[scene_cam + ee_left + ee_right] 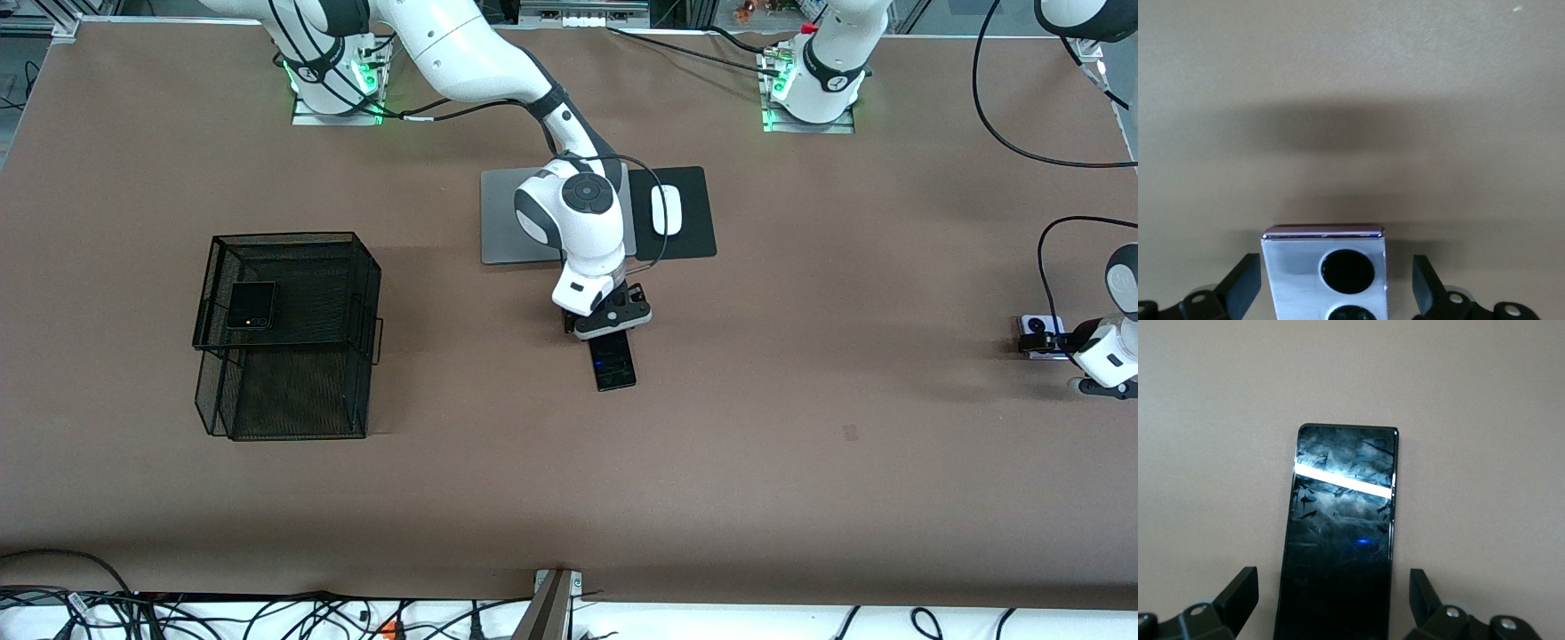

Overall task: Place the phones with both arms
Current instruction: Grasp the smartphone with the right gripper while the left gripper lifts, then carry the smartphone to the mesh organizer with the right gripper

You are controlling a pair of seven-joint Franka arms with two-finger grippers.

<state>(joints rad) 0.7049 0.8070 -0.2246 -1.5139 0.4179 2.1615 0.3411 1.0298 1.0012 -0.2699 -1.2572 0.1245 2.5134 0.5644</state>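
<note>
Surface: a broad brown table (800,480), matte and even, with a small dark mark toward the front camera's side; cables (267,618) run along a white strip at the edge nearest that camera. Both arm bases are bolted along the edge farthest from that camera, green lights at each.

Largest object: a black wire-mesh basket (289,338) toward the right arm's end, standing alone, with the small squarish black phone (251,305) lying in its upper compartment. Mid-table, a silver laptop (502,218), closed, sits beside a black pad (689,213) carrying a white mouse (666,210).

The right gripper (613,313) is low over the end of the long slim black phone (613,360) closest to the laptop. The phone lies flat on the table; the fingers (1238,593) stand spread on either side of it, apart from its edges, gripping nothing.

The left gripper (1058,342) is at the left arm's end of the table, low at the lilac-white phone (1328,273). Its fingers (1245,283) are likewise wide, straddling the phone with gaps on both sides.

Open table lies around both phones and between basket and laptop.
</note>
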